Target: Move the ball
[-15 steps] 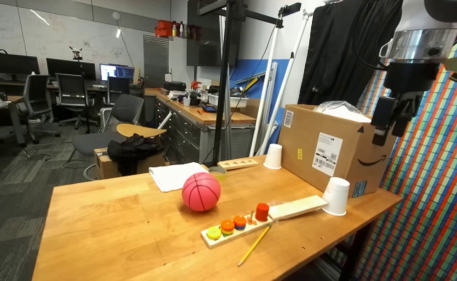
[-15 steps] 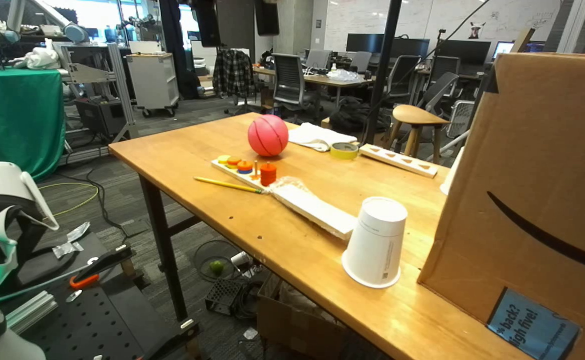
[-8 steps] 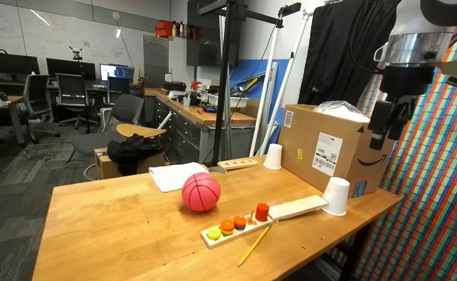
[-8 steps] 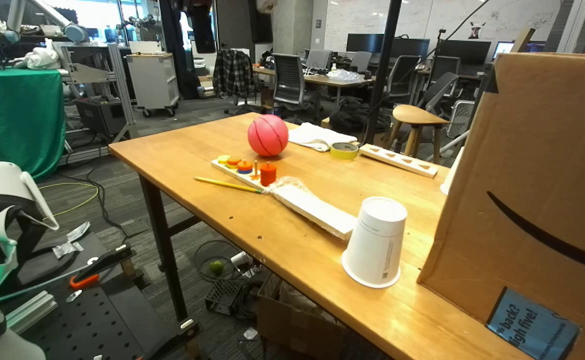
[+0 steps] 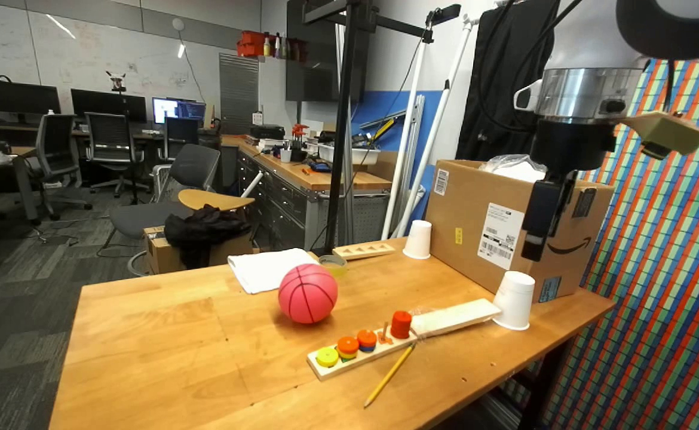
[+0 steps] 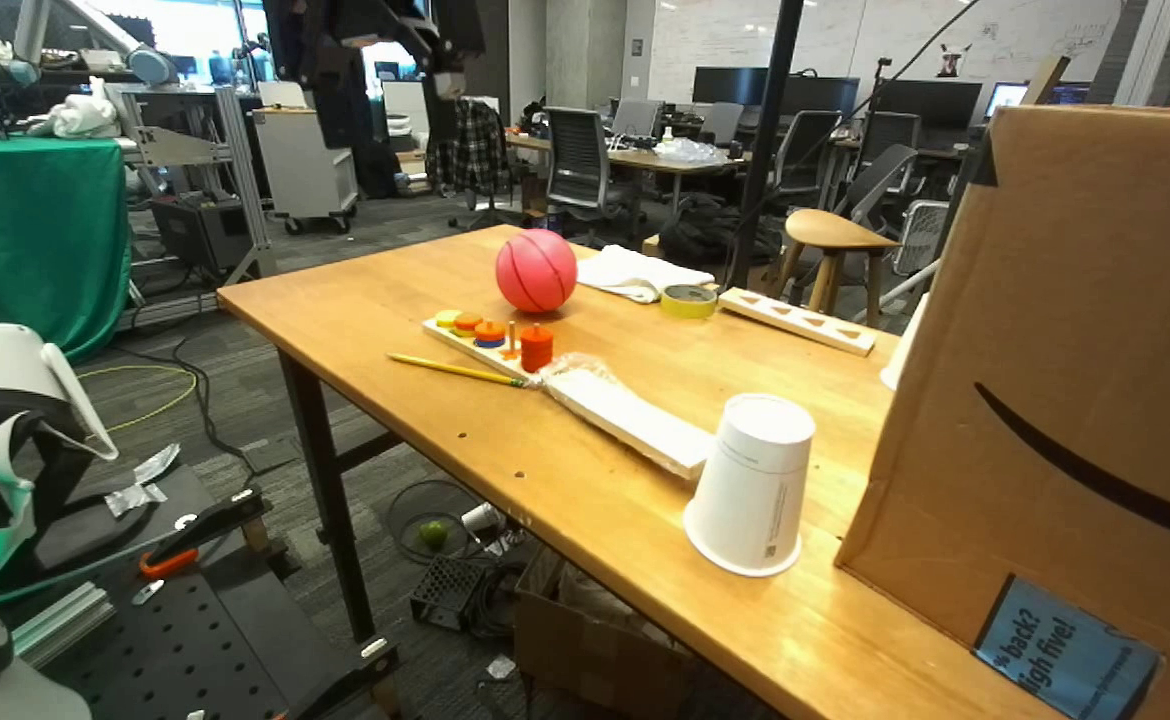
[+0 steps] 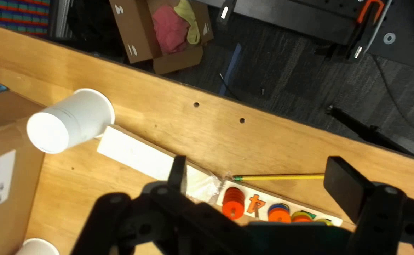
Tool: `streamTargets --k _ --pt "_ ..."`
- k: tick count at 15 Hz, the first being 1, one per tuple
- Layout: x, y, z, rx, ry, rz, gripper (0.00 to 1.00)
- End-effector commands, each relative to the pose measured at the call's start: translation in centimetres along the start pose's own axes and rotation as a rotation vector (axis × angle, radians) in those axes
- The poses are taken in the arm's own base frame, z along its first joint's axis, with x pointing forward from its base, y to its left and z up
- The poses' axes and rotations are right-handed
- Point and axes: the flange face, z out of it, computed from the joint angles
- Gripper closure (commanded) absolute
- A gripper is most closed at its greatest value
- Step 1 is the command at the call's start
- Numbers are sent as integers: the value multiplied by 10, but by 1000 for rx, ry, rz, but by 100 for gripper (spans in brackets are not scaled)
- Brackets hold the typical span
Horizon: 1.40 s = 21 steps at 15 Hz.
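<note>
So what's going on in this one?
A robot arm is there to move the pinkish-red ball but isn't holding it. The gripper hangs open and empty, raised clear of the wooden table. The ball sits untouched on that table near the white cloth.

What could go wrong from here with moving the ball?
1. The ball is round and sits loose on the table; an off-centre touch might roll it.
2. The wrist view doesn't show the ball, so aiming by that view alone could miss.
3. The open gripper, if it sweeps low, might knock an upturned cup or the red ring stack.
</note>
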Motion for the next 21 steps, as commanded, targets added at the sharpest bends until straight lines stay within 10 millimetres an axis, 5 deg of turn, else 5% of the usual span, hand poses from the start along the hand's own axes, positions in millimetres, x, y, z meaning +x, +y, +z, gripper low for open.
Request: streamTargets --k 1,7,15,18,21 --pt "18 -35 11 34 79 -115 0" --pt "74 -98 23 119 175 -214 0" --pt "153 -225 6 252 193 -402 0" --pt "181 -246 4 240 189 -483 0" --pt "226 -243 10 235 185 -506 0"
